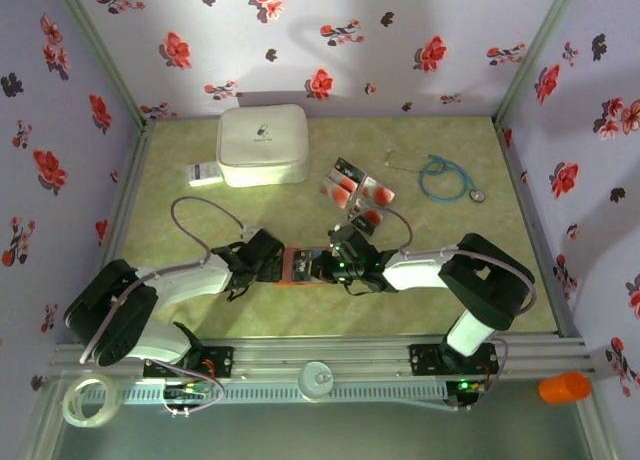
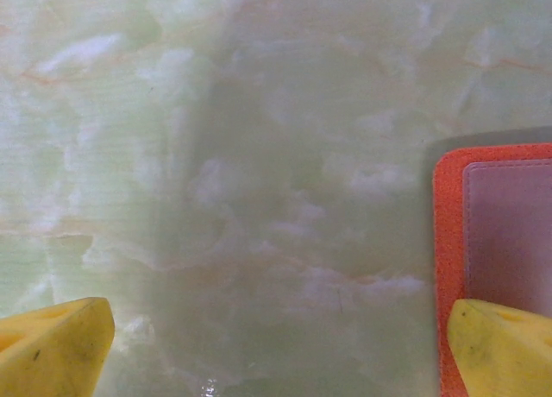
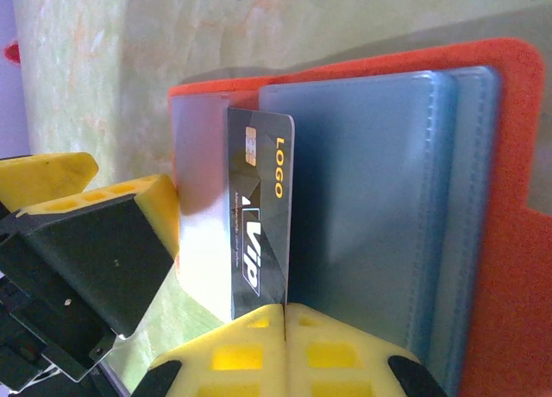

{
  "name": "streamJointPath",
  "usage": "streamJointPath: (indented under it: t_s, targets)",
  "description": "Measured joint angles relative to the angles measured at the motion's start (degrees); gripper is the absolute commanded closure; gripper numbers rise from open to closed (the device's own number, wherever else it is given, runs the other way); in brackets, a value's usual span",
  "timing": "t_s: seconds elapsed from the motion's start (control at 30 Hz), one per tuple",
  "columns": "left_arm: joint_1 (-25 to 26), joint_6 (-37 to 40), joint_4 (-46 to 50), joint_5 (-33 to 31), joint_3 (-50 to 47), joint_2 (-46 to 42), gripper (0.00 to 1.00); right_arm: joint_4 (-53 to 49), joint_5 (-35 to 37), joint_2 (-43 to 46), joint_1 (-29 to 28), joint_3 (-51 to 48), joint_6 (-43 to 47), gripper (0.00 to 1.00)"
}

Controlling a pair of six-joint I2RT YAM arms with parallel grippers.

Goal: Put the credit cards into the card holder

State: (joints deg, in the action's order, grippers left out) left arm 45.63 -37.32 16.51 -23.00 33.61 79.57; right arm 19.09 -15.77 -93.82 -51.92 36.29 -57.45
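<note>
Card (image 3: 259, 207), black with VIP print, on orange holder (image 3: 509, 242), right pincer (image 3: 285, 319) seemingly clamping it, left pincer (image 2: 285, 332) spread wide

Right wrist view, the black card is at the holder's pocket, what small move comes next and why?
Probably slide the credit card further into the card holder: the right fingers pinch its end, and most of its face is exposed.

Open orange card holder (image 3: 509, 242), dark card (image 3: 259, 216) seemingly half-inserted; spare cards (image 1: 355, 192) beyond.
</note>
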Motion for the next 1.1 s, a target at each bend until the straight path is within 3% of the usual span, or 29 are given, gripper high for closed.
streamJointPath:
  t_s: [0.37, 0.5, 0.57, 0.63, 0.87, 1.1]
  targets:
    - [0.0, 0.0, -0.1, 0.0, 0.0, 0.0, 0.00, -0.8, -1.8, -3.5, 0.0, 2.6, 0.3, 1.00]
    - [0.0, 0.0, -0.2, 0.0, 0.0, 0.0, 0.00, -5.3, -2.3, -3.5, 0.1, 5.3, 2.8, 0.79]
    - [0.0, 0.0, -0.4, 0.0, 0.0, 0.1, 0.00, -9.5, -2.1, -2.4, 0.4, 6.7, 5.2, 0.74]
    - [0.0, 0.0, -0.5, 0.0, 0.0, 0.1, 0.00, -14.4, -1.5, -0.3, 0.7, 8.3, 7.9, 0.75]
    - [0.0, 0.0, -1.1, 0.0, 0.0, 0.3, 0.00, -22.6, -0.2, 2.9, 1.7, 14.4, 14.4, 0.96]
    - [0.0, 0.0, -1.3, 0.0, 0.0, 0.3, 0.00, -23.1, -0.6, -2.4, 1.7, 15.8, 15.0, 1.00]
